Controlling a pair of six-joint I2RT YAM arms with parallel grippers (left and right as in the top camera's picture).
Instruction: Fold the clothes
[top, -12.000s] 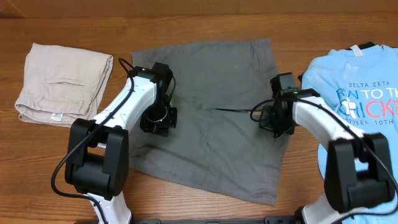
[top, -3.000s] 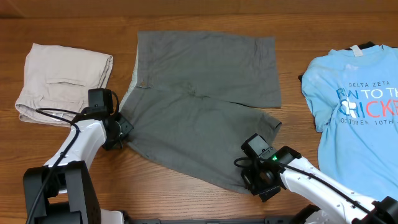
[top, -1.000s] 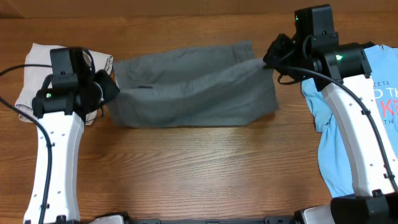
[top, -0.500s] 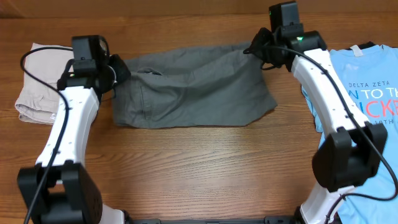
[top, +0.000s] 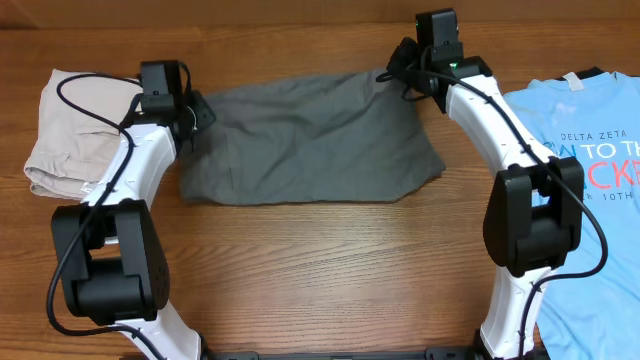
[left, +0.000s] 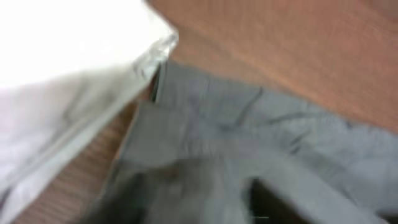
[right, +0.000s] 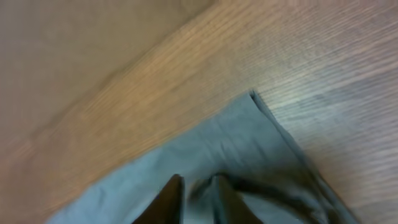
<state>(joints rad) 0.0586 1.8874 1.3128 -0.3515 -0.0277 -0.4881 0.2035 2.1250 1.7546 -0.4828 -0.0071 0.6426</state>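
On the left, the beige garment (top: 80, 120) lies just beside the left gripper (top: 195, 115). The wrist view there is too blurred, so I cannot tell how its fingers stand. If they drag sideways, they may catch the beige cloth and disturb its fold. The shorts (top: 310, 140) lie folded in half along the far middle of the bench (top: 320, 270), between both arms. The top layer looks loose and wrinkled, so it may slip or open if one corner is let go before the other. The right gripper (top: 393, 73) is at the far right corner. Its fingers (right: 171, 199) stand narrowly apart with cloth between, and I cannot tell if they pinch it. The blue T-shirt (top: 590, 140) is near and could snag. The bench is bare brown wood, and nothing of the room shows.
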